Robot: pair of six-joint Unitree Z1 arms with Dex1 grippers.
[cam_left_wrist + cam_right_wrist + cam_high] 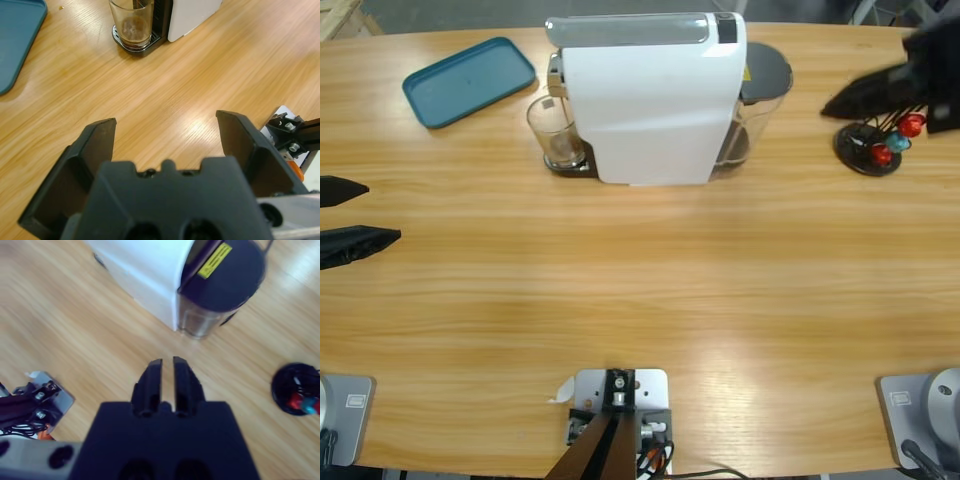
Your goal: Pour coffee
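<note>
We see the coffee (133,31) as a shallow dark brown layer at the bottom of a clear glass (553,133), which stands on the drip stand at the left end of the white coffee machine (650,100) on the desk (650,280). Our left claw (358,217) hangs with its jaws spread wide, well apart from the glass. Our right claw (167,374) has its jaws pressed nearly together, holding nothing, near the capsule holder (873,143). A teal tray (468,80) lies beyond the glass.

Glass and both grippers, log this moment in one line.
glass: on machine drip tray, thin coffee layer | left gripper: open, empty, apart | right gripper: shut, empty
</note>
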